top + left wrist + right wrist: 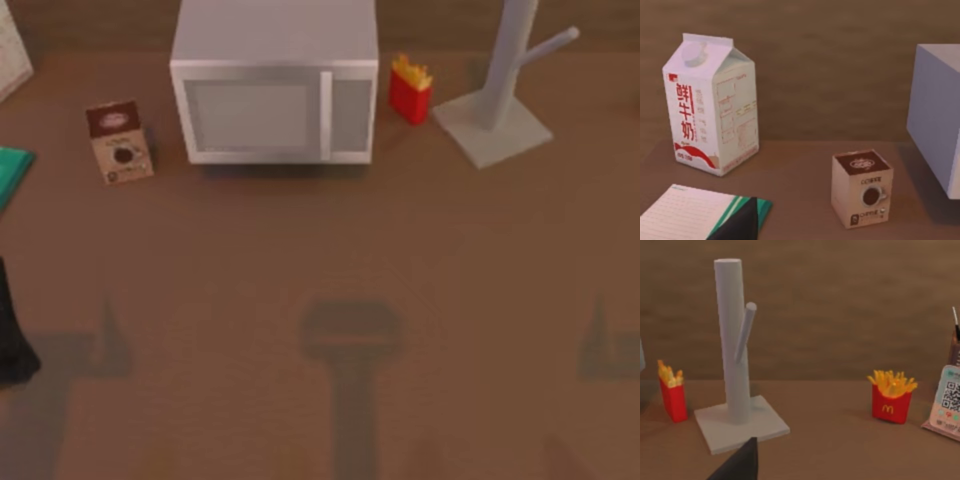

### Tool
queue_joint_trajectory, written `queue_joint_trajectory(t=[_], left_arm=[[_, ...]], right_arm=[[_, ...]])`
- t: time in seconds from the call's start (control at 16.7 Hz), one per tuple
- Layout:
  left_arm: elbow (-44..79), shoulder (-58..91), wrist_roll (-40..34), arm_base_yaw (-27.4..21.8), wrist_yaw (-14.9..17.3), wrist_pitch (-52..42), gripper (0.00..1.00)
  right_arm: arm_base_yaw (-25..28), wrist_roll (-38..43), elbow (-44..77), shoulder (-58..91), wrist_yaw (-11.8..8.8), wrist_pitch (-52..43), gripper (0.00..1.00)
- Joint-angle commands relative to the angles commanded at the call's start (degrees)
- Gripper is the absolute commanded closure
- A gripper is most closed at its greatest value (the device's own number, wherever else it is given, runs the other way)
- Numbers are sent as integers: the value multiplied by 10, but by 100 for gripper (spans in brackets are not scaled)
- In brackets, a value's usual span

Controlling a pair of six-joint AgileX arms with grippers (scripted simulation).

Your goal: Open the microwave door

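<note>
Left arm (14, 335) at table's left edge.

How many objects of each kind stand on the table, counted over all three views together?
Light-grey boxy microwave: 1
Red fries cartons: 2
White branched stand: 1
Brown-topped coffee box: 1
White milk carton: 1
Green-edged notebook: 1
QR-code sign: 1
Total: 8

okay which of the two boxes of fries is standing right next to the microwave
The fries box just right of the microwave, between it and the white stand. The other fries box sits beyond the stand, near a QR-code sign.
</note>
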Motion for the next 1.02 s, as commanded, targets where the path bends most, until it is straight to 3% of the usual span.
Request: queue_joint_trajectory(t=[0.24, 0.48, 1.02], left_arm=[[16, 18, -6, -5, -6, -7, 0], [110, 125, -41, -39, -34, -43, 0], [504, 605, -174, -201, -128, -177, 0]], right_arm=[[0, 0, 0, 0, 0, 0, 0], [0, 0, 0, 0, 0, 0, 0], [0, 0, 0, 0, 0, 0, 0]])
